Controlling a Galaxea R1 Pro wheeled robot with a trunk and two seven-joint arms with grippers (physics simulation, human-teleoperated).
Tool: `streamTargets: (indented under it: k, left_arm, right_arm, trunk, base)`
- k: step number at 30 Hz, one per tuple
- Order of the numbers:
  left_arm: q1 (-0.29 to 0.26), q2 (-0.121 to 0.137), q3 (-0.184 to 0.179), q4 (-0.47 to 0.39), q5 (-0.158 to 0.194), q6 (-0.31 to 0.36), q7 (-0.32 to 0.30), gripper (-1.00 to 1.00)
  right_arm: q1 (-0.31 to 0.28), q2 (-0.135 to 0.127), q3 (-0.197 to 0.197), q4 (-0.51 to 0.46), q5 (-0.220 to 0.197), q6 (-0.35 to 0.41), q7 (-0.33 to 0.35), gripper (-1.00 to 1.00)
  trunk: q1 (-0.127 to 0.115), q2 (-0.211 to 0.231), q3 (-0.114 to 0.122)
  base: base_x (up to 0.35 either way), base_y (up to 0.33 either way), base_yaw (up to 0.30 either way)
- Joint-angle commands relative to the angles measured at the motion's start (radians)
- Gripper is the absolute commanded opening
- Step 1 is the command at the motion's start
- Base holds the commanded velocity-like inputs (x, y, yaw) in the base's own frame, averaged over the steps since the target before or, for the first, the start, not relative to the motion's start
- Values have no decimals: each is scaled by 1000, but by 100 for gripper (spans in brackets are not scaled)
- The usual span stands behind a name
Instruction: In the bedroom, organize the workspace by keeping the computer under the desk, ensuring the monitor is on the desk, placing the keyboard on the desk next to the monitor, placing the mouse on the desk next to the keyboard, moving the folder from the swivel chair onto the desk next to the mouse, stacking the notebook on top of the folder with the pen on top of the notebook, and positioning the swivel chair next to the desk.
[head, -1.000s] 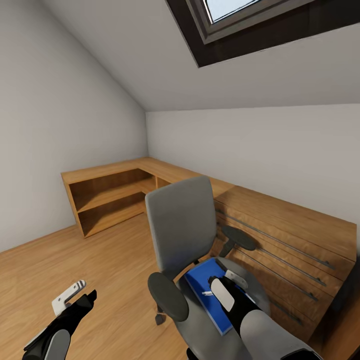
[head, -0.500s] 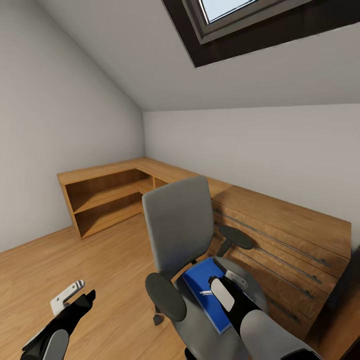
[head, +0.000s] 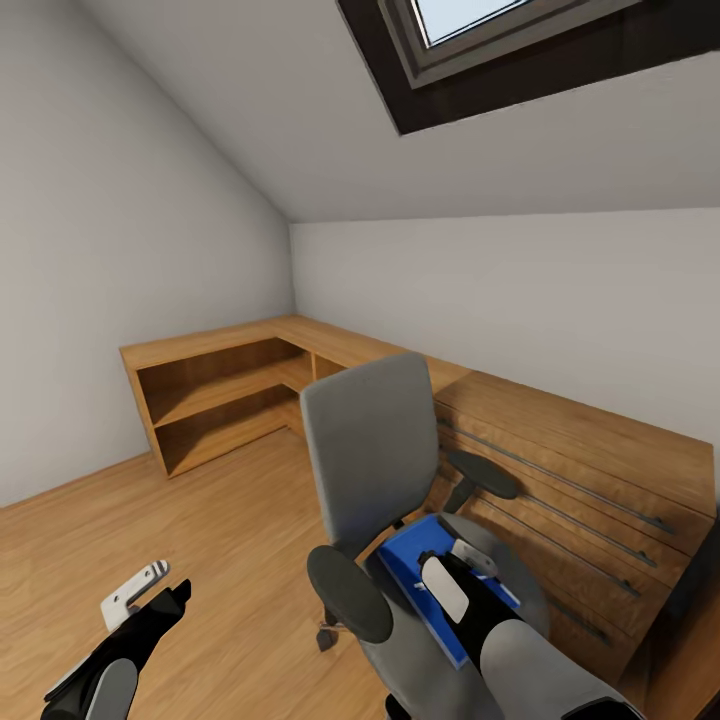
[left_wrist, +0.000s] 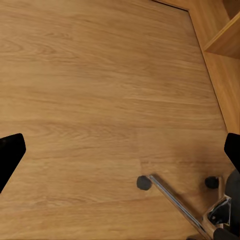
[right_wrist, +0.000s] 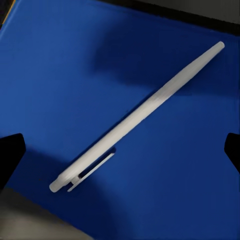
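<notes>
The swivel chair (head: 368, 450), with a grey back and black armrests, stands in the middle of the bedroom. On its seat lies the blue folder (head: 412, 548), and the white pen (right_wrist: 137, 116) lies slantwise on the folder (right_wrist: 60, 75). My right gripper (head: 443, 556) hangs open just above them, its fingertips either side of the pen (right_wrist: 120, 150). My left gripper (head: 160, 592) is open and empty over the floor beside the chair's base (left_wrist: 172, 202). The computer, monitor, keyboard, mouse and notebook are out of view.
A light wooden dresser (head: 570, 470) runs along the wall right behind the chair. A low open wooden shelf unit (head: 215, 390) fills the far corner. A dark slab (head: 700, 590) at the right edge may be the desk; I cannot tell. Bare wood floor (head: 200, 520) lies to the left.
The camera swayed slightly. Against the shelf unit, the chair with the folder has shifted a little to the right. Both grippers keep their places and stay open.
</notes>
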Motion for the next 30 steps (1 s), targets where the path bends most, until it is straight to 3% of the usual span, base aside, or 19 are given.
streamTargets:
  k: [1, 10, 30]
  left_arm:
    - [-1, -1, 1, -2, 11, 3, 7, 100]
    - [-1, -1, 1, -2, 11, 3, 7, 100]
    - [-1, -2, -4, -2, 11, 3, 7, 100]
  right_arm:
    - [-1, -1, 7, -2, -3, 6, -8, 100]
    - [-1, -1, 7, -2, -3, 5, -9, 100]
    - [-1, -1, 6, -2, -3, 5, -9, 100]
  trunk:
    - [0, -1, -1]
    - [0, -1, -1]
    - [0, -1, -21]
  base:
    - [0, 10, -106]
    - [0, 182, -129]
    - [0, 6, -1]
